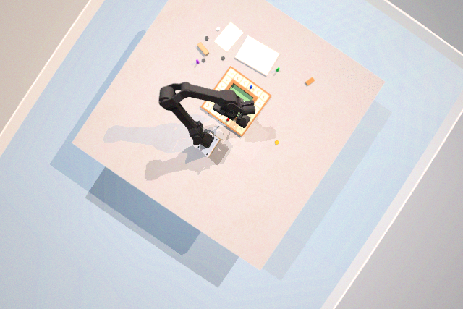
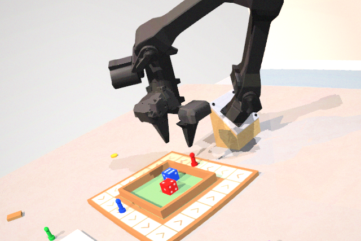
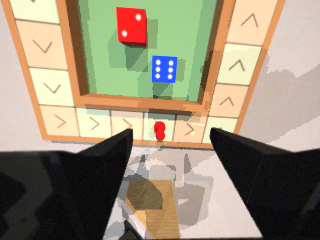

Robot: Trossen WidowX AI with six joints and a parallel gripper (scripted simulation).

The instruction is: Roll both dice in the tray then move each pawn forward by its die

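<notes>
My gripper (image 2: 178, 144) (image 3: 171, 132) is open and empty, its fingertips above the red pawn. The red pawn (image 1: 227, 119) (image 2: 193, 160) (image 3: 160, 131) stands upright on the board's row nearest the arm base, fourth square from the left in the wrist view. The blue pawn (image 1: 250, 87) (image 2: 119, 206) stands on the opposite row. The red die (image 2: 168, 186) (image 3: 131, 25) lies in the tray (image 2: 189, 196) (image 3: 145, 103) with two pips on top. The blue die (image 2: 170, 174) (image 3: 164, 69) lies beside it with six on top. Arrows mark the board's squares.
A green pawn (image 1: 277, 69) (image 2: 49, 233) stands beside a thick white slab (image 1: 257, 55). A white sheet (image 1: 228, 36), a purple pawn (image 1: 197, 61), a tan block (image 1: 202, 48) and several small discs lie beyond the board. An orange block (image 1: 309, 81) and yellow disc (image 1: 276, 142) lie to the right.
</notes>
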